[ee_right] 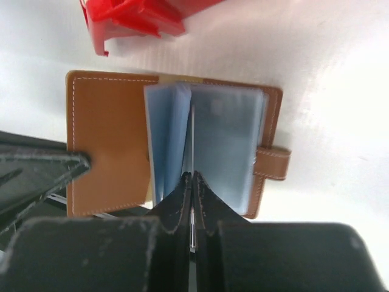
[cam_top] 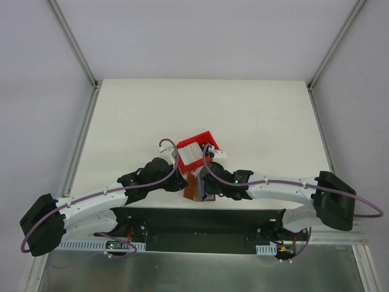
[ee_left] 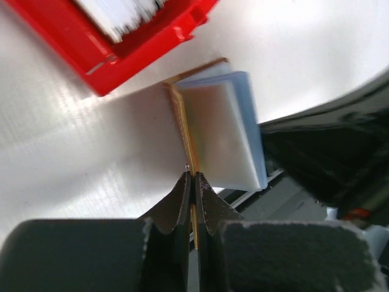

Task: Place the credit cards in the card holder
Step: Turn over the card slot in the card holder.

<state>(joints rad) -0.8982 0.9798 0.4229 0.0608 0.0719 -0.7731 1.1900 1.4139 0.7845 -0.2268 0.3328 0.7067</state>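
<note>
Pinching the brown cover of the holder (ee_left: 178,100), the left gripper (ee_left: 191,176) has its jaws closed flat on the cover's thin edge, with no gap showing between them. Seen from above, the holder (cam_top: 193,188) lies open at the near edge of the counter (cam_top: 255,121), just near of the red tray (cam_top: 197,136) and between the two grippers. The left gripper (cam_top: 182,182) meets it from the left and the right gripper (cam_top: 206,184) from the right.

In the right wrist view the holder (ee_right: 109,146) is spread open. Its left cover is held up at a slant, with white stitching along the border, and its strap tab (ee_right: 271,163) sticks out on the right. Pale grey-blue sleeves (ee_right: 228,140) fan up from its middle.

The right gripper (ee_right: 192,176) has its jaws closed on a thin pale sheet (ee_right: 192,134) that stands edge-on among the sleeves. I cannot tell whether that sheet is a card or one of the sleeves. The left gripper's dark fingers (ee_right: 45,170) touch the left cover's outer edge.

A stack of whitish cards (cam_top: 192,155) lies in the tray, which is close to the holder's far side without touching it. In the left wrist view the cards (ee_left: 118,12) show only as a white blur above the tray's red wall (ee_left: 140,45).
</note>
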